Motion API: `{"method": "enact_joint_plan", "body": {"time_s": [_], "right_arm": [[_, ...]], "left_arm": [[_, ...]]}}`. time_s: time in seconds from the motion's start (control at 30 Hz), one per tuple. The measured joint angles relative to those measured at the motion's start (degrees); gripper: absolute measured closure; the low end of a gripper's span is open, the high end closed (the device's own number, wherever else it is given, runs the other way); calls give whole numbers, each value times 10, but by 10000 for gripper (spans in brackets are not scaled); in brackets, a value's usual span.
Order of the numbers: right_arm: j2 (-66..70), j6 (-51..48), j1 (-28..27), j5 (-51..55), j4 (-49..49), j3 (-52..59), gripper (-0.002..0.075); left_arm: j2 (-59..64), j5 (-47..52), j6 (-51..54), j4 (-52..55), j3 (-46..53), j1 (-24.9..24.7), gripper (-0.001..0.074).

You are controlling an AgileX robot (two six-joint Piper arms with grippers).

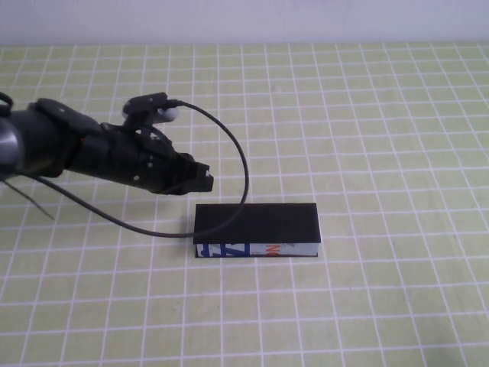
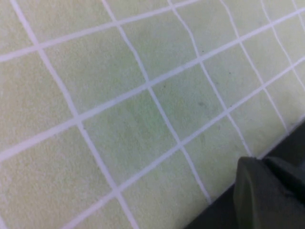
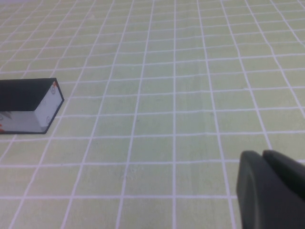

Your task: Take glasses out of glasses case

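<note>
The glasses case (image 1: 256, 225) lies shut on the green checked mat, its black lid on top and its white printed front facing me. The glasses are not in view. My left gripper (image 1: 202, 180) hovers just behind the case's left rear corner, fingers together and empty. In the left wrist view the fingers (image 2: 267, 191) sit over the case's dark edge (image 2: 293, 140). My right gripper (image 3: 264, 191) is shut and empty, far to the case's right. The case's right part shows at the left edge of the right wrist view. The right arm is outside the high view.
A black cable (image 1: 243, 164) loops from the left wrist out over the case's left part and back along the arm. The green mat with white grid lines (image 1: 382, 138) covers the whole table. A pale wall runs along the far edge.
</note>
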Motion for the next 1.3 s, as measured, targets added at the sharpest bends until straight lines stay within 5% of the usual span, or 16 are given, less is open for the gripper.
{"method": "enact_joint_plan", "body": {"time_s": [0.37,0.77,0.93,1.3], "right_arm": [[0,0,0,-19,6,0,743],[0,0,0,-192,272,0,743],[60,-5,0,-56,313,-71,743],[475,-186,0,233,304,-334,743]], "left_arm": [[62,13,-1,21,-28,-4,739],[62,13,-1,41,-30,-4,739],[62,13,-1,41,-30,-4,739],[62,12,-1,46,-30,-4,739]]}}
